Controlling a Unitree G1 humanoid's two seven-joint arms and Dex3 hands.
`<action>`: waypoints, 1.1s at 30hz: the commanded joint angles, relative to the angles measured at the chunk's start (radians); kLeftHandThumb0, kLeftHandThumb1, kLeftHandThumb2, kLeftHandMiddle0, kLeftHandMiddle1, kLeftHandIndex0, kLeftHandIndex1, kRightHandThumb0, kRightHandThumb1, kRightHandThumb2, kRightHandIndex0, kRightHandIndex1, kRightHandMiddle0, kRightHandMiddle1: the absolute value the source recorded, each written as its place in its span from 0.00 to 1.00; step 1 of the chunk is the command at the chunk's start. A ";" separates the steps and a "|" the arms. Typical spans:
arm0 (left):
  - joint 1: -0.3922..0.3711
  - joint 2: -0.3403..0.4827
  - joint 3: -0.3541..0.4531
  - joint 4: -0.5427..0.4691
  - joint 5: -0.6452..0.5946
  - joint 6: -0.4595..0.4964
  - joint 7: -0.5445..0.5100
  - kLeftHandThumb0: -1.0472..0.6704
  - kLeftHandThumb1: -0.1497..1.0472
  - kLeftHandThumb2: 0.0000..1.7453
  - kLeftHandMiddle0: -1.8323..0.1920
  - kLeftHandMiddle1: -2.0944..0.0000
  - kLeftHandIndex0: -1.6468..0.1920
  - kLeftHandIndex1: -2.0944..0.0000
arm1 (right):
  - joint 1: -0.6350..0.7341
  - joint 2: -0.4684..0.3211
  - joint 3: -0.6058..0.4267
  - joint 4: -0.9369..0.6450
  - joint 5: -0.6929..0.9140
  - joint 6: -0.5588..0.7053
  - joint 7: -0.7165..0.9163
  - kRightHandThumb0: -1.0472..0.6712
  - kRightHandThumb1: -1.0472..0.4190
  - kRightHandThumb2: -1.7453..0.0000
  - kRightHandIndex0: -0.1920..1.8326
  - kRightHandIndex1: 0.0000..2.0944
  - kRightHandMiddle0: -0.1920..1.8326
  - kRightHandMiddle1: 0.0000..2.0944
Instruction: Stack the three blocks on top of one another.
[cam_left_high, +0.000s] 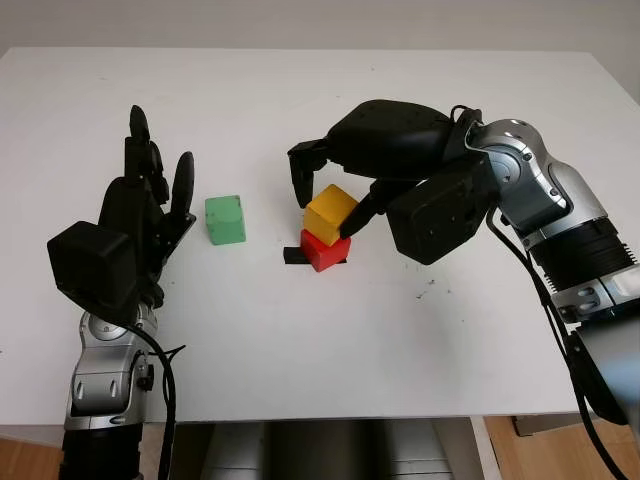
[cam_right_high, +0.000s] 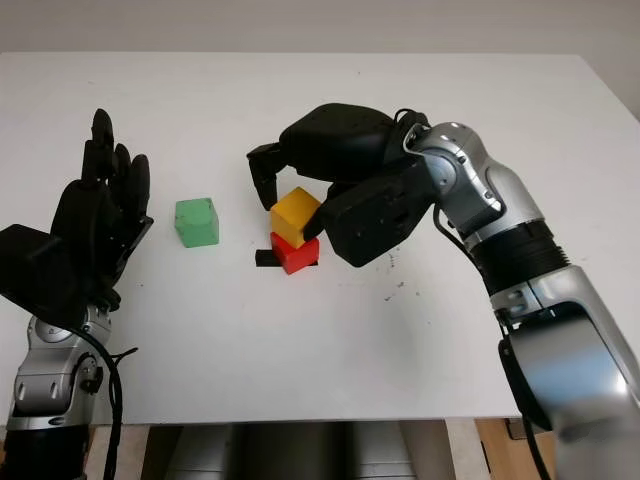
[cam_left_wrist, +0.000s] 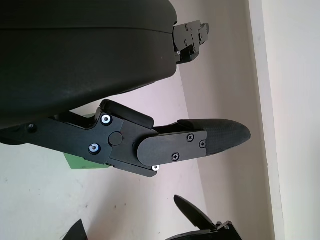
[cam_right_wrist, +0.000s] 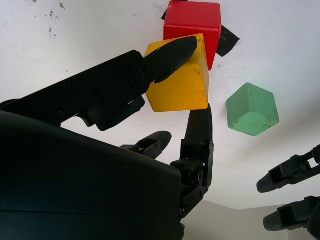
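**Yellow over red, green waiting at left**

Left hand (cam_left_high: 140, 215): open, holding nothing, raised over the left part of the white table (cam_left_high: 330, 370). Palm side faces toward the blocks. In the left wrist view one finger (cam_left_wrist: 200, 142) reaches across the picture with a green patch behind the knuckle, which I take to be the nearby block.

Green block (cam_left_high: 225, 219): sits alone on the table, upright, just beside the left hand and apart from the other two blocks. Nothing touches it.

Red block (cam_left_high: 324, 250): on the table near centre, resting over a strip of black tape (cam_left_high: 296, 256) that sticks out on its left side.

Yellow block (cam_left_high: 330, 213): above the red one, tilted, offset up from it rather than squarely over it. The right wrist view shows its lower edge overlapping the red block's top, but whether the two touch I cannot tell.

Right hand (cam_left_high: 330, 185): clamped on the yellow block, one finger (cam_right_wrist: 167, 52) across a face, another (cam_right_wrist: 199, 125) against the opposite side.

Judgement: step in hand is seating yellow on red. Critical relation is yellow's offset and tilt relative to red; it wants levelling and centring before release, else it may slide off. For the third step, green lies left of the stack, nearer the left hand.
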 joint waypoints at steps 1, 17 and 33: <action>-0.005 -0.005 -0.005 -0.013 -0.001 0.005 0.003 0.16 1.00 0.29 1.00 1.00 1.00 0.99 | 0.003 0.007 -0.003 0.002 0.004 -0.008 -0.005 0.36 0.07 0.97 0.35 0.08 0.31 0.74; 0.003 -0.001 -0.004 -0.017 -0.002 -0.003 -0.002 0.15 1.00 0.29 1.00 1.00 1.00 1.00 | 0.007 0.001 0.009 -0.009 0.000 0.006 0.046 0.35 0.08 0.97 0.33 0.10 0.31 0.74; 0.001 0.000 -0.006 -0.025 0.000 0.009 -0.007 0.16 1.00 0.29 1.00 1.00 1.00 1.00 | 0.016 0.007 -0.002 -0.001 0.039 -0.010 0.070 0.35 0.08 0.97 0.32 0.11 0.32 0.72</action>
